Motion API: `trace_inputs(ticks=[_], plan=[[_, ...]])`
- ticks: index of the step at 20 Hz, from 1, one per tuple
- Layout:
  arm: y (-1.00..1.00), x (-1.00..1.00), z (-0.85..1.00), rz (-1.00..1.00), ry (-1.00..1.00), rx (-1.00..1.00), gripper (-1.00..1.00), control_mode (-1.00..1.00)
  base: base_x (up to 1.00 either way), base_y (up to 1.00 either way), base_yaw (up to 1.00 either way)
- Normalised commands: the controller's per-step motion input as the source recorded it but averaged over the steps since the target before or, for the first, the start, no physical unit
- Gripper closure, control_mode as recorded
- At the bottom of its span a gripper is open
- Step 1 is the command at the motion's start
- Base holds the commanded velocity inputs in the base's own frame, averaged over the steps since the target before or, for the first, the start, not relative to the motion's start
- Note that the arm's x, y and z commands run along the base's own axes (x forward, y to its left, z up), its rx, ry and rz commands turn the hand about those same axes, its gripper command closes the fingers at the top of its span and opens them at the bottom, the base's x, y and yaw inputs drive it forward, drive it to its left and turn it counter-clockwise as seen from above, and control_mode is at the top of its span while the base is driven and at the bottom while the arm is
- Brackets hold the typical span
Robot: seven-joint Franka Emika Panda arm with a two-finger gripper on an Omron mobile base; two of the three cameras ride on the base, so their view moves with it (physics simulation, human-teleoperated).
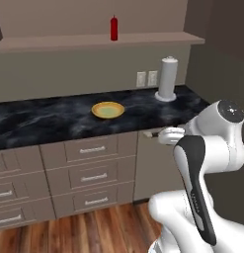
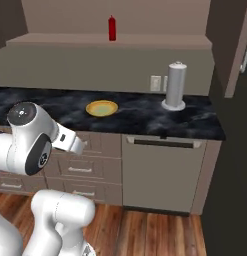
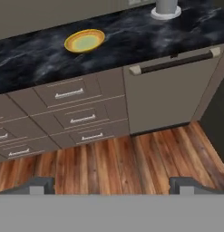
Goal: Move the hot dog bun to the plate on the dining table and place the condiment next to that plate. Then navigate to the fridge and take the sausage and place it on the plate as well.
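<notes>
So the arm is tucked back over the wood floor, well short of the cabinets, and the gripper [image 3: 111,183] is spread about as wide as it goes with nothing between the fingers. Looks to me like we're right at the start: nothing has been carried anywhere.

What's on show: a yellow plate [image 1: 108,109] sits on the black marble counter [image 1: 39,121], roughly mid-depth, and bare on top. A grey paper towel holder [image 1: 167,79] stands near the counter's right end by the back. The condiment, a red bottle [image 1: 113,28], is up on the shelf [image 1: 143,39] above the counter, toward the shelf's front edge and about over the plate. It stands upright, long axis vertical, cap pointing straight up.

I can't spot the hot dog bun anywhere in these shots, so can't say where it is or how it lies.

My guess for the next move: find the bun first, which probably means driving or swinging the camera. If it goes for the bottle instead, that's a high reach with a sideways pinch on the body.
</notes>
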Motion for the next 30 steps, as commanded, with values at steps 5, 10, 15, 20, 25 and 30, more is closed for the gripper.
trace_inputs(ticks=[5,10,15,20,25,30], plan=[[0.0,0.0,0.0,0.0,0.0,0.0,-1.0,1.0,1.0,0.12,0.1],[0.0,0.0,0.0,0.0,0.0,0.0,-1.0,1.0,1.0,0.08,0.13],[0.0,0.0,0.0,0.0,0.0,0.0,-1.0,1.0,0.99,0.11,0.11],[0.0,0.0,0.0,0.0,0.0,0.0,-1.0,1.0,0.79,0.05,0.04],[-0.01,0.17,0.33,0.03,-0.41,0.0,-1.0,-1.0,0.0,0.0,0.0],[0.0,0.0,0.73,0.02,-0.53,-0.12,-1.0,-1.0,0.0,0.0,0.0]])
